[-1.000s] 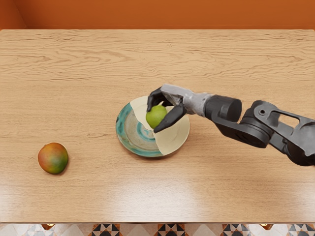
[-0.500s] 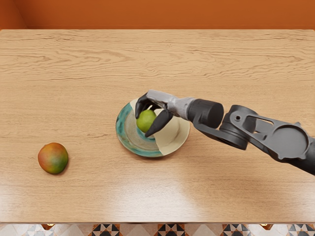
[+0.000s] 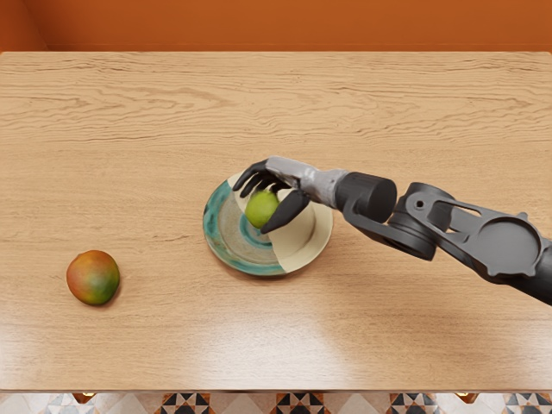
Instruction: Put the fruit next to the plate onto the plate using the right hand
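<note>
Entering from right edge of wooden table [image 3: 129, 129]: right arm, stretched toward table centre. At its end: right hand [image 3: 278, 185], poised over the plate [image 3: 212, 231]. Fingers [image 3: 252, 178] curved over top and far side of green fruit [image 3: 259, 210]; thumb [image 3: 283, 212] set against its right side. Loose grasp, opened around the fruit. Located near table centre: round plate, teal-banded on its left part, cream on its right. Positioned inside plate rim, left of plate centre, at the border of teal and cream: green fruit. Contact between fruit underside and plate surface: cannot tell. Lying toward front-left corner of table, well apart from plate: red-green mango [image 3: 93, 277], clear of the hand.
</note>
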Action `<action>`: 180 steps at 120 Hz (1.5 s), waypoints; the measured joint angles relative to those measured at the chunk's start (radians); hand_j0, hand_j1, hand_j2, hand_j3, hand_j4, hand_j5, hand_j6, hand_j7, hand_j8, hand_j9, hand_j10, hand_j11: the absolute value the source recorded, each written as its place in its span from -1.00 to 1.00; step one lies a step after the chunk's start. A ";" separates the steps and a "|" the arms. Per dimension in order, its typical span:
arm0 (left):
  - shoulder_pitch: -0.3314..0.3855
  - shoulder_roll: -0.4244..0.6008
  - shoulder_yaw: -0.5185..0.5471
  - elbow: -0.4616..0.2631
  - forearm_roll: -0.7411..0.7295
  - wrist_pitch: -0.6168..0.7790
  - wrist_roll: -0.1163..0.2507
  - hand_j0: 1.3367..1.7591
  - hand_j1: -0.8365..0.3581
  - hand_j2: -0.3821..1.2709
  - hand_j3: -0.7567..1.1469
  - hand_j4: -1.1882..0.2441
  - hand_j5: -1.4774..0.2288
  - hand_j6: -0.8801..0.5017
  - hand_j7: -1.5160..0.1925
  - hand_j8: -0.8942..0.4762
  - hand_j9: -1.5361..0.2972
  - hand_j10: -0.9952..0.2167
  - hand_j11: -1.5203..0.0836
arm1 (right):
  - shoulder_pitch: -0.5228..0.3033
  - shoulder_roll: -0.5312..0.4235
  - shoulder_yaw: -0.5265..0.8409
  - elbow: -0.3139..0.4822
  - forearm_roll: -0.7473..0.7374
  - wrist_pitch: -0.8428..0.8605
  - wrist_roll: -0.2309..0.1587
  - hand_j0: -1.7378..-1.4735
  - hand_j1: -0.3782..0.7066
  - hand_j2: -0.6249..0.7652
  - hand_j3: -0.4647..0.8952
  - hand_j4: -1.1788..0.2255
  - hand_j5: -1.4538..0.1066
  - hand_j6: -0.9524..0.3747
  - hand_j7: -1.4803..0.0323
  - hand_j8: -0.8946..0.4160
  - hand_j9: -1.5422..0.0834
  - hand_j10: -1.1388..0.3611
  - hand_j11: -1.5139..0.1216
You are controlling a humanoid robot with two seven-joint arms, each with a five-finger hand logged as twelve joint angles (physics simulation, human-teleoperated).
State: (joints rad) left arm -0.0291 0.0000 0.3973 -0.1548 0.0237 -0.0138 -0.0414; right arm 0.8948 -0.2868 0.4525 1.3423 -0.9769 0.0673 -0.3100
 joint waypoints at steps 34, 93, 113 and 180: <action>0.000 0.000 0.000 0.000 0.000 0.000 0.000 0.52 0.52 -0.48 -0.20 0.33 0.38 -0.06 0.42 -0.04 0.34 0.26 0.52 | 0.000 -0.011 0.009 0.000 0.026 0.002 0.003 -0.39 -0.42 -0.15 -0.32 0.31 0.44 0.05 0.52 0.00 0.49 0.19 0.44; 0.000 0.000 0.000 0.000 0.000 0.000 0.000 0.52 0.52 -0.48 -0.21 0.33 0.38 -0.06 0.42 -0.04 0.34 0.26 0.52 | -0.011 -0.263 0.162 0.052 0.594 0.416 0.031 -0.40 -0.81 -0.12 -0.32 0.59 0.76 0.34 0.85 0.27 0.80 0.44 0.75; 0.000 0.000 0.000 0.001 0.000 0.000 0.000 0.52 0.52 -0.48 -0.21 0.33 0.38 -0.06 0.42 -0.04 0.34 0.26 0.52 | -0.041 -0.422 0.170 0.041 0.848 0.518 0.028 -0.40 -0.84 -0.11 -0.32 0.61 0.78 0.36 0.87 0.29 0.82 0.45 0.77; 0.000 0.000 0.000 0.000 0.000 0.000 0.000 0.52 0.52 -0.48 -0.21 0.33 0.38 -0.06 0.42 -0.04 0.34 0.26 0.52 | -0.131 -0.713 0.161 -0.056 1.153 0.544 0.019 -0.40 -0.86 -0.11 -0.32 0.63 0.80 0.38 0.89 0.31 0.83 0.47 0.79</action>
State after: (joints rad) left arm -0.0291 0.0000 0.3970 -0.1547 0.0235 -0.0138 -0.0415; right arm 0.7642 -1.0001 0.6135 1.2865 0.1758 0.6111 -0.2913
